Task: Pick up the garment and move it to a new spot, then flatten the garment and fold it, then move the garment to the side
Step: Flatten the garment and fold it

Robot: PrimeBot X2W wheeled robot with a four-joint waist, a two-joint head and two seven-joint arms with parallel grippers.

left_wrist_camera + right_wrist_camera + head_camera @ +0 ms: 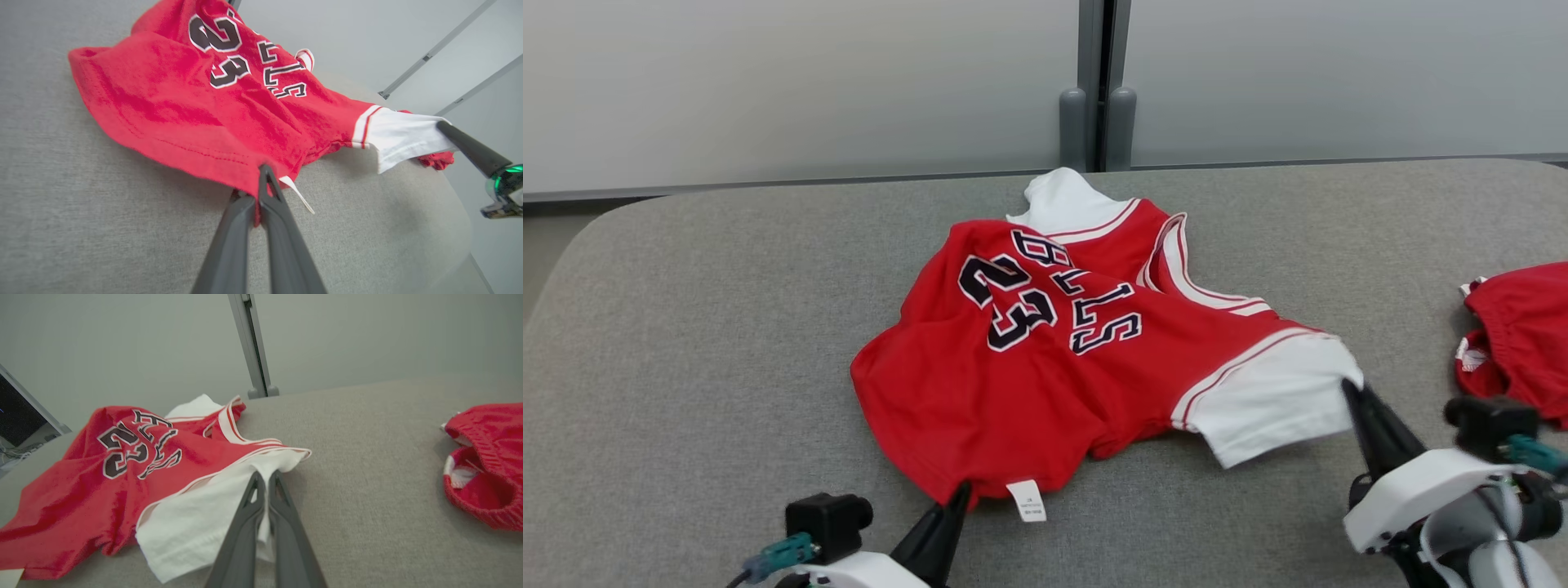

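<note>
Garment (1045, 367): red jersey, white sleeves, black "23" and lettering facing up. Rumpled, not flat. Lies mid grey table (686, 327), collar toward table's far edge, hem with white care tag (1027, 500) toward near edge.

1 jersey (1029, 367), 1 other red garment (1523, 335) (crumpled), 1 left gripper (962, 492), 1 right gripper (1349, 390)

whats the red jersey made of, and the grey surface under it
Red jersey: looks like thin soft knit, matte, perhaps cotton or polyester; it drapes limply and creases, with a stitched hem. Grey surface: seems a matte fabric cover, woven or felt-like, by its fine heathered grain; what lies beneath is hidden.
</note>
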